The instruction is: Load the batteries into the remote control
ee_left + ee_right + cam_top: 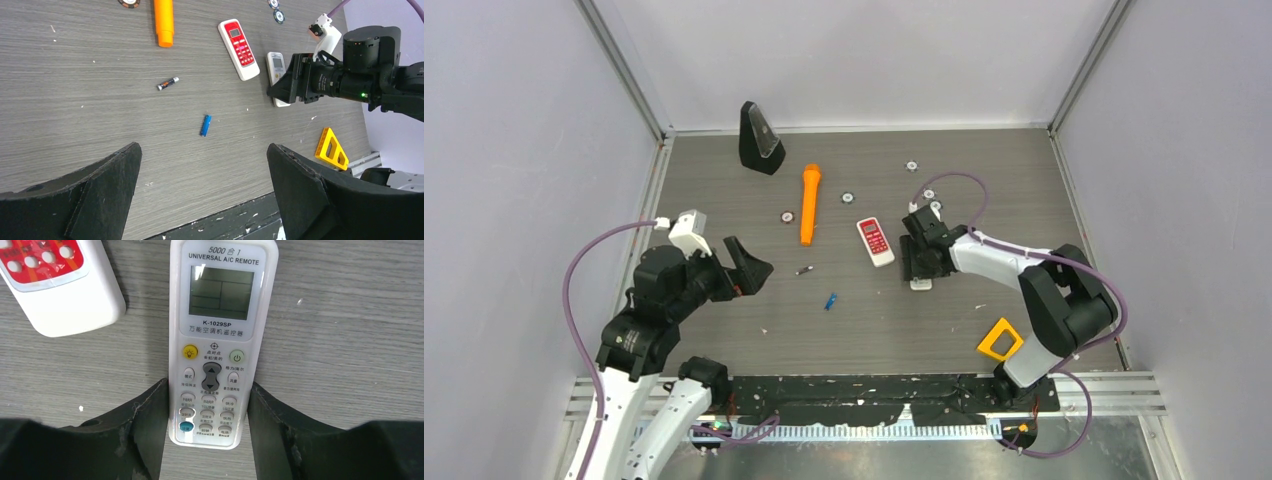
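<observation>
The right pincer squeezes the white remote by its sides, a little right of the middle of the tabletop, beside a red remote. The left pincer is wide apart. A blue battery and a dark battery lie near the middle

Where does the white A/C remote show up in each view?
Top external: white A/C remote right of centre, mostly under the right gripper.
Left wrist: upper right, at the right gripper's tip.
Right wrist: centre, between the fingers.
Shared landmark: red-and-white remote, left of it everywhere.
</observation>
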`<act>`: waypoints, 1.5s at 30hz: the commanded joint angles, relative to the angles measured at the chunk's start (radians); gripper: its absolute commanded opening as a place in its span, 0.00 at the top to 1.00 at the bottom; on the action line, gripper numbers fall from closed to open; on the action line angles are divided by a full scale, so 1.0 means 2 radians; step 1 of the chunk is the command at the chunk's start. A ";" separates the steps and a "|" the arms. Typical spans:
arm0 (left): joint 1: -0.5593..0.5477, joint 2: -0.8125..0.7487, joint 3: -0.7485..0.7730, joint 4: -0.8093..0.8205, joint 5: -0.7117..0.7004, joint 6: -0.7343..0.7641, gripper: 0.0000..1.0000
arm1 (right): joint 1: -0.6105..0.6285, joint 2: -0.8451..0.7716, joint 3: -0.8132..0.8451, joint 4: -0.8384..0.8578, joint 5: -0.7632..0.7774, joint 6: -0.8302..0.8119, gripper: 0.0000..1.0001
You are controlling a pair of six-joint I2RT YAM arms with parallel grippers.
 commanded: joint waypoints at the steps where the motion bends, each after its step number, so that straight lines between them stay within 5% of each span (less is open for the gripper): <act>1: 0.002 0.003 0.006 0.023 0.019 0.008 0.02 | -0.003 -0.036 -0.022 0.024 -0.039 -0.002 0.67; 6: 0.002 -0.008 0.002 0.055 0.053 0.022 0.03 | -0.004 -0.107 -0.012 0.036 -0.129 -0.007 0.72; 10: 0.002 -0.025 -0.011 0.113 0.127 0.023 0.05 | -0.004 -0.178 0.006 0.078 -0.285 0.001 0.73; 15: 0.002 -0.036 -0.034 0.235 0.215 -0.050 0.04 | 0.000 -0.216 0.015 0.217 -0.456 0.089 0.73; 20: 0.002 -0.007 -0.074 0.450 0.326 -0.181 0.03 | 0.032 -0.226 0.019 0.412 -0.569 0.218 0.71; 24: -0.008 0.023 -0.089 0.567 0.335 -0.243 0.02 | 0.078 -0.216 0.045 0.487 -0.605 0.282 0.70; 32: -0.040 0.038 -0.076 0.622 0.325 -0.240 0.00 | 0.135 -0.180 0.071 0.610 -0.600 0.384 0.68; 40: -0.063 0.013 -0.097 0.691 0.327 -0.245 0.00 | 0.141 -0.154 0.083 0.626 -0.593 0.405 0.69; 45: -0.064 0.020 -0.087 0.639 0.297 -0.245 0.00 | 0.149 -0.143 0.091 0.581 -0.593 0.383 0.70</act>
